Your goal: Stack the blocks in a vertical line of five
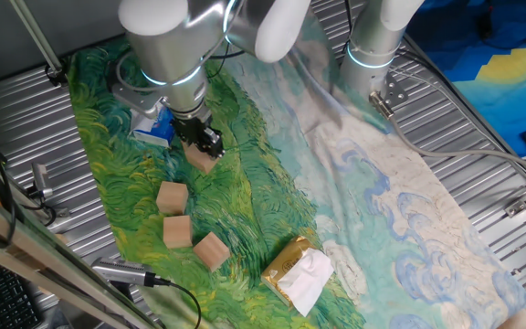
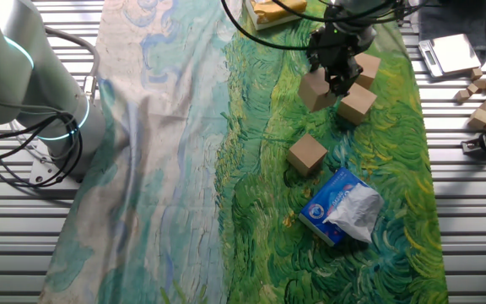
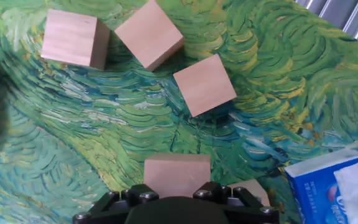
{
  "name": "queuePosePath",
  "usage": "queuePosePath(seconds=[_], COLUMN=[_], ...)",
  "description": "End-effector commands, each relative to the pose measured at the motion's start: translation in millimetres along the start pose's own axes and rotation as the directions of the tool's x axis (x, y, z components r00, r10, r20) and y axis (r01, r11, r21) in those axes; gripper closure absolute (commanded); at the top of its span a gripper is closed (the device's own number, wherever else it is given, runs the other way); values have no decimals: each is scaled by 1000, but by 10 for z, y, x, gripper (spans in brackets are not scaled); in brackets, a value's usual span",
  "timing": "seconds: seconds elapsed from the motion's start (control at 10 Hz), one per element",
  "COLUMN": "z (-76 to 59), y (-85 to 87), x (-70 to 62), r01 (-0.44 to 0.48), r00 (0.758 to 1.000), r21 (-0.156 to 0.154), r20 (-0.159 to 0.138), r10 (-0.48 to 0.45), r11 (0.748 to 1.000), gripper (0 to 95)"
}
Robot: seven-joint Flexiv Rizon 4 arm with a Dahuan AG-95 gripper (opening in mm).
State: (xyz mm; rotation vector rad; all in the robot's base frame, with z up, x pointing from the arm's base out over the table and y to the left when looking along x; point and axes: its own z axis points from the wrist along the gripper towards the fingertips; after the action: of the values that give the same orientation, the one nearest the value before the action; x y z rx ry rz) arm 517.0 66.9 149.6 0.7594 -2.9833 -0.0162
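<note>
Light was bright, even and diffuse in all three views, seemingly from overhead; the blocks (image 3: 204,84) cast only short soft shadows on the painted cloth (image 1: 272,174). Mild glare showed on the arm's white casing (image 1: 167,32) and the ribbed metal surface (image 1: 468,128) in the fixed views. The hand view was sharp on the cloth, but the tool (image 3: 178,202) at its bottom edge was dark and slightly soft.

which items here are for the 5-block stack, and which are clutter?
Job:
- block at the gripper
- blocks on the cloth

Clutter:
- blue-and-white packet
- yellow packet with tissue
- small wood pieces off the cloth
</note>
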Motion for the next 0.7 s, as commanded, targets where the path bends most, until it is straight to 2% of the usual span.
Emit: queuePosePath(seconds=[0.1,0.2,0.4,0.7], z=[-25,-25,-3,48], y=[-174,-291,-466,-692], x=[95,162,236,345], r01=[21,24,51,132], r00=[1000,999,998,991], r21=[-13,-24,-19,-18], r20=[15,24,23,42], r10=[-21,-24,-50,-131], r11=[1000,999,999,991], gripper=[950,950,950,950])
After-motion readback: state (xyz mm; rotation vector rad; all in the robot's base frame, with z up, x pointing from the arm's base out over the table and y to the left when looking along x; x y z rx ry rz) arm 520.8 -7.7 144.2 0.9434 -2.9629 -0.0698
